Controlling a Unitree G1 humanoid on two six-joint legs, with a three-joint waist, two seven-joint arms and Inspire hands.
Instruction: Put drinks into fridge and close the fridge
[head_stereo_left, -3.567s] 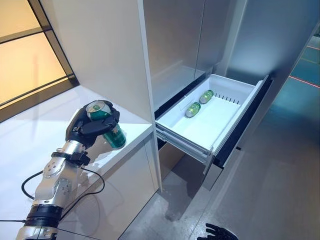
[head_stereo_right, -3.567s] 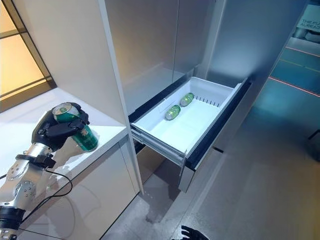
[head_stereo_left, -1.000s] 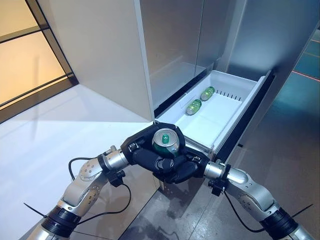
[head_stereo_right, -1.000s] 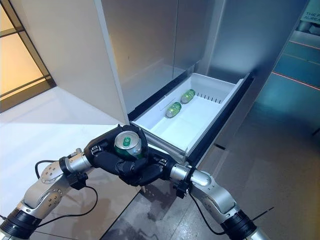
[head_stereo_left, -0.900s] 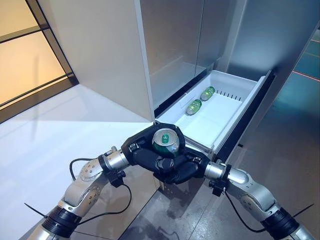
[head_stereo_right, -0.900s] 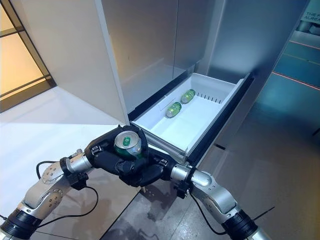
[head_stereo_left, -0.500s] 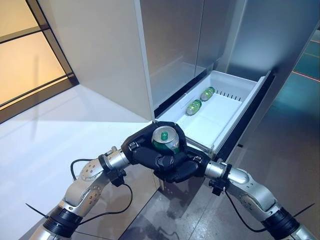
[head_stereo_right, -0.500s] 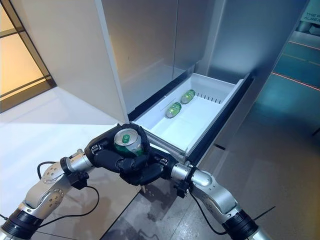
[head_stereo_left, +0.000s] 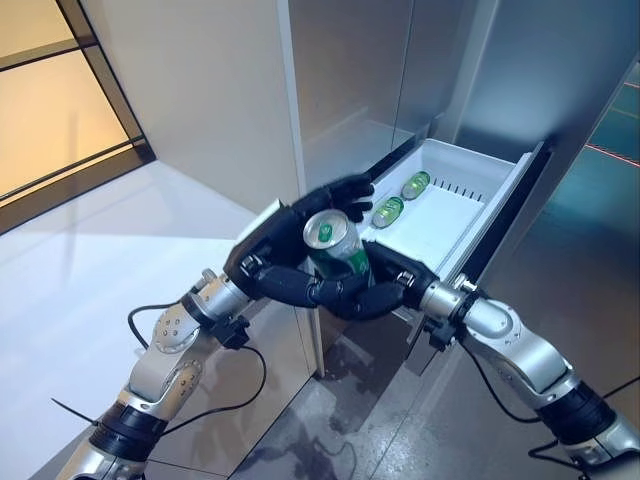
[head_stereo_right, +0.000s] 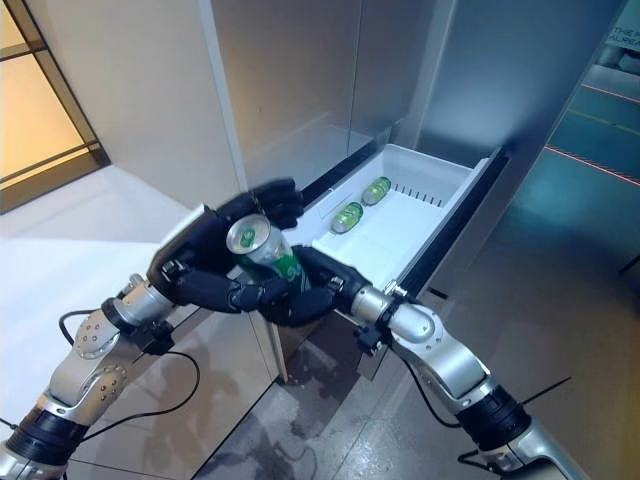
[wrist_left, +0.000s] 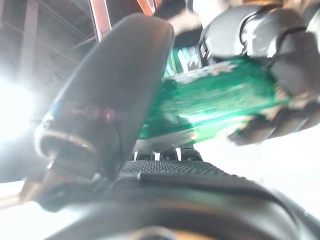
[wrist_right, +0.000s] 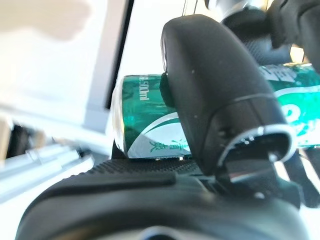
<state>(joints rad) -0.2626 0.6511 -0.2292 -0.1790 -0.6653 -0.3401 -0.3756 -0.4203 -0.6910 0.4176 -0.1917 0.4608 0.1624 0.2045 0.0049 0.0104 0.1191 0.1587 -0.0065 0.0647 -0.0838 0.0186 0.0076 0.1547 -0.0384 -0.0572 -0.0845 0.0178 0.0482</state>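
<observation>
A green can (head_stereo_left: 335, 250) is held tilted in the air in front of the open white fridge drawer (head_stereo_left: 432, 238). My right hand (head_stereo_left: 378, 292) is curled round it from below, with its thumb over the can in the right wrist view (wrist_right: 145, 125). My left hand (head_stereo_left: 272, 250) is beside the can on the left with its fingers straight and spread. In the left wrist view the can (wrist_left: 215, 95) lies past the thumb. Green cans (head_stereo_left: 388, 212) lie on their sides at the back of the drawer.
The drawer sticks out from the tall grey fridge front (head_stereo_left: 350, 90). A white counter (head_stereo_left: 90, 260) lies to the left, ending at a light cabinet wall (head_stereo_left: 200, 100). Grey floor (head_stereo_left: 570, 290) stretches to the right of the drawer.
The can has risen, tilted and moved toward the drawer. My left hand has opened its fingers off the can, and my right hand now holds it.
</observation>
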